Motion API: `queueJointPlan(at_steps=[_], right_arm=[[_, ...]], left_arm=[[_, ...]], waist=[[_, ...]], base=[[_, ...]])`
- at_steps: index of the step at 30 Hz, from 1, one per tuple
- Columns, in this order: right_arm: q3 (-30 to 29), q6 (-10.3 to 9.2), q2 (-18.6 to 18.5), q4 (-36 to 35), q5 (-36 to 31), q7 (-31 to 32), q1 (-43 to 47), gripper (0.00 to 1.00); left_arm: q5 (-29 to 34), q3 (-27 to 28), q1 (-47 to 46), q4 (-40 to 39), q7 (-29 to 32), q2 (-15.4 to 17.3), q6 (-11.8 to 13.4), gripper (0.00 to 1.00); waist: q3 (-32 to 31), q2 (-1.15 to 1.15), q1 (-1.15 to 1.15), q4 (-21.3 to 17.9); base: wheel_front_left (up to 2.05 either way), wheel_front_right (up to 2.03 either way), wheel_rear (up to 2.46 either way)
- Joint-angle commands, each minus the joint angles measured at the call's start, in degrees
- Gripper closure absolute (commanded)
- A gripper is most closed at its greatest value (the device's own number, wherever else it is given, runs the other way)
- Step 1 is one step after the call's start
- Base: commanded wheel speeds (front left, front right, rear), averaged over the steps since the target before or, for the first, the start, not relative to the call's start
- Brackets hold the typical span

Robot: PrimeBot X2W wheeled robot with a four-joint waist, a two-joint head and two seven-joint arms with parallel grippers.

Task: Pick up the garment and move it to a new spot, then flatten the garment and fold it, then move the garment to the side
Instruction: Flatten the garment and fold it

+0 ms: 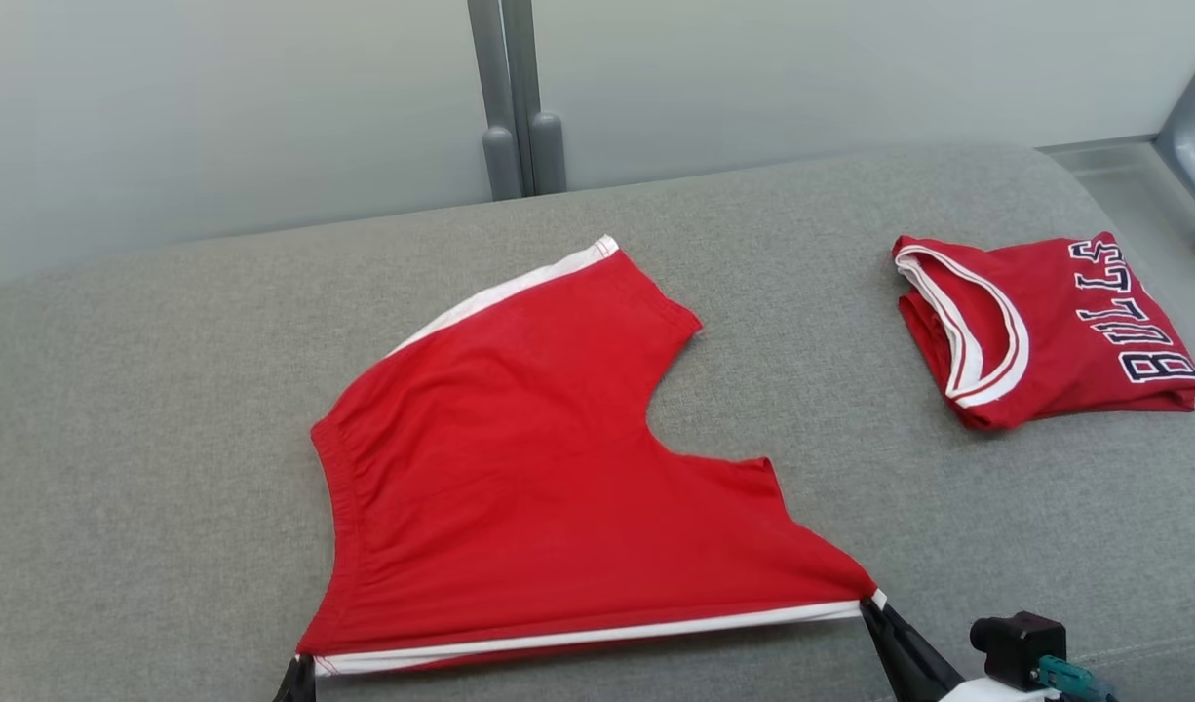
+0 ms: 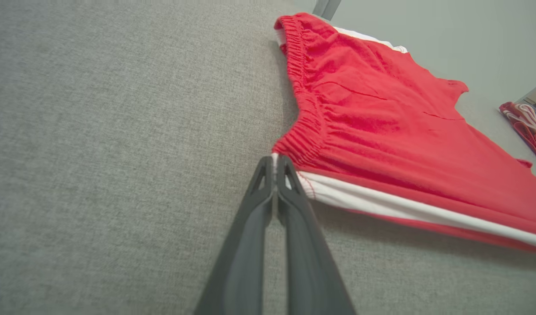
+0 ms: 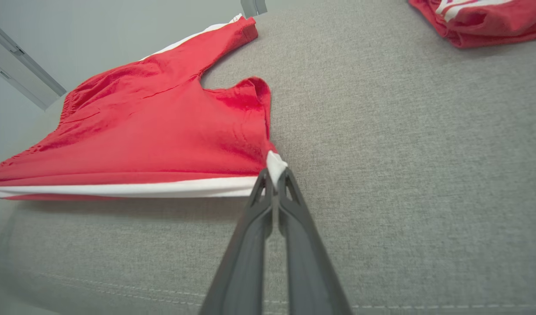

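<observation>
Left gripper (image 2: 274,162) pinched shut on the shorts (image 1: 520,458) at the waistband (image 1: 332,487) end of the near edge, 7 o'clock in the head view. Right gripper (image 3: 274,174) likewise shut on the same edge's other end, at the leg hem, 5 o'clock, with a tab of white trim poking up between the fingertips. White stripe (image 1: 597,639) stretched taut and straight from one grip to the other, raised just off the cushion (image 1: 169,439), a band of shadow beneath it in both wrist views. Rest of the red shorts spread mostly flat across the middle of the grey cushion: waistband gathered along the 9 o'clock side, far leg reaching toward 12 o'clock with a second stripe (image 1: 500,295) along its far edge, crotch notch open toward 3 o'clock. Folded jersey (image 1: 1046,331), red with white trim and dark lettering, at 2 o'clock, well apart from the shorts, plain cushion between the two. Grey post (image 1: 515,97) upright behind the cushion at 12 o'clock, against a pale wall (image 1: 217,97). Grey frame (image 1: 1180,112) slanting beyond the cushion's far corner, past the jersey. Black wrist camera (image 1: 1017,643) just beside the right gripper, low at 5 o'clock.
</observation>
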Motion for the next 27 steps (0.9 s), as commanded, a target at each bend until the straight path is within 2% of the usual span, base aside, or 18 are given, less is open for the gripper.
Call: queueJointPlan(at_steps=[1, 7, 14, 24, 27], right_arm=[[-1.9, -1.08, -2.2, -0.2, 0.3, -0.4, 1.1, 1.0], [-2.4, -1.02, -2.5, -3.0, -0.4, -0.4, 0.7, 1.0], [-2.1, -0.72, -3.8, -3.6, -1.8, -0.4, -7.0, 1.0], [2.3, -0.67, -5.7, 5.3, -4.1, 1.5, -30.7, 1.0], [3.7, -0.66, -6.2, 8.5, -4.7, 1.9, -37.2, 1.0]], left_arm=[[-0.1, 1.8, 1.1, -0.9, -0.6, 1.4, 1.1, 1.0], [-0.2, -0.6, 2.1, -5.5, -0.6, 1.2, 1.0, 1.0], [0.1, -4.1, -3.7, -8.9, -0.5, 0.9, 0.9, 1.0], [0.7, -7.8, -19.4, -4.3, -0.4, -1.2, 0.7, 1.0], [1.1, -7.4, -23.7, -2.3, -0.4, -1.9, 0.7, 1.0]], waist=[[-1.2, 0.0, 0.01, 0.2], [-0.6, 0.0, 0.01, 1.9], [3.0, 0.0, 0.01, 5.0], [14.0, 0.0, 0.01, 10.4], [17.4, 0.0, 0.01, 11.9]], base=[[0.0, 0.0, 0.0], [0.0, 0.0, 0.0], [0.0, 0.0, 0.0], [0.0, 0.0, 0.0], [0.0, 0.0, 0.0]])
